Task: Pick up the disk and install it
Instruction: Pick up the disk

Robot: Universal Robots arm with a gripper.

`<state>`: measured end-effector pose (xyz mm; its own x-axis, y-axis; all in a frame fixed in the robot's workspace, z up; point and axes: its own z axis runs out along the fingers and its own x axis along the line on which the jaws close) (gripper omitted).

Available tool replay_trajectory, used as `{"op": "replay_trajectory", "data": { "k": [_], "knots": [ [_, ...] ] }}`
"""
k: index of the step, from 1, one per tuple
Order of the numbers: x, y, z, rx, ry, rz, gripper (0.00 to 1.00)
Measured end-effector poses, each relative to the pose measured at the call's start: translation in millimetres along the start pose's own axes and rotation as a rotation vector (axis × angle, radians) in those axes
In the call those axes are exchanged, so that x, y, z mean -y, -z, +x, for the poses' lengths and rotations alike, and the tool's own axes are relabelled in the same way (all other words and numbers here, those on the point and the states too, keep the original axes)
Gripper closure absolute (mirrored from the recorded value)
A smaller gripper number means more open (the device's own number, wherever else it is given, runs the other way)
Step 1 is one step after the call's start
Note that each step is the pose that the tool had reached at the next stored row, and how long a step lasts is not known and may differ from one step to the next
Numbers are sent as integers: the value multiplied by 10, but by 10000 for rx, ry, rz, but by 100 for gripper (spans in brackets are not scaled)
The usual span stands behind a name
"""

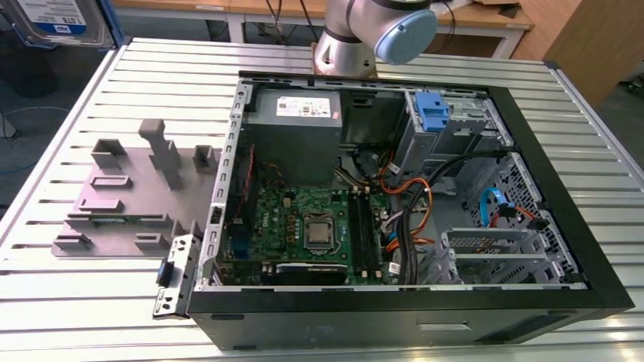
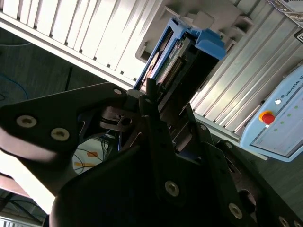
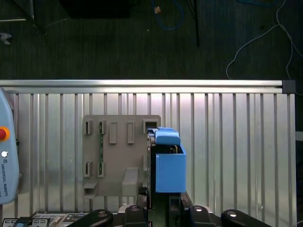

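The disk (image 1: 59, 23), silver with a white-and-blue label in a blue carrier, hangs high at the exterior view's top left corner, well off the table. In both wrist views the disk (image 3: 168, 165) shows edge-on, its blue carrier (image 2: 208, 41) pointing away from the wrist. My gripper (image 2: 163, 94) is shut on the disk's near end, black fingers (image 2: 151, 101) clamped on its two faces. In the first wrist view the gripper (image 3: 158, 203) holds it above the grey fixture plate (image 3: 116, 156) far below.
An open computer case (image 1: 563, 249) lies on the slatted aluminium table (image 1: 71, 294), with a motherboard (image 1: 302, 226), a grey power supply (image 1: 297, 113) and a drive cage with a blue clip (image 1: 430, 113). A grey fixture plate (image 1: 121, 204) stands at the exterior view's left. A teach pendant (image 2: 279, 123) lies on the table.
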<state>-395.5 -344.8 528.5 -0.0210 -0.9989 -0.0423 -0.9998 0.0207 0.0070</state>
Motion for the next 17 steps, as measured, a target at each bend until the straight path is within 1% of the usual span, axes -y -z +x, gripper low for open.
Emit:
{"op": "replay_trajectory", "data": {
  "k": [7, 13, 17],
  "knots": [
    [47, 0, -1, 0, 1, 0, 65],
    [113, 1, -2, 0, 1, 0, 65],
    [169, 1, -3, 0, 1, 0, 65]
  ]
}}
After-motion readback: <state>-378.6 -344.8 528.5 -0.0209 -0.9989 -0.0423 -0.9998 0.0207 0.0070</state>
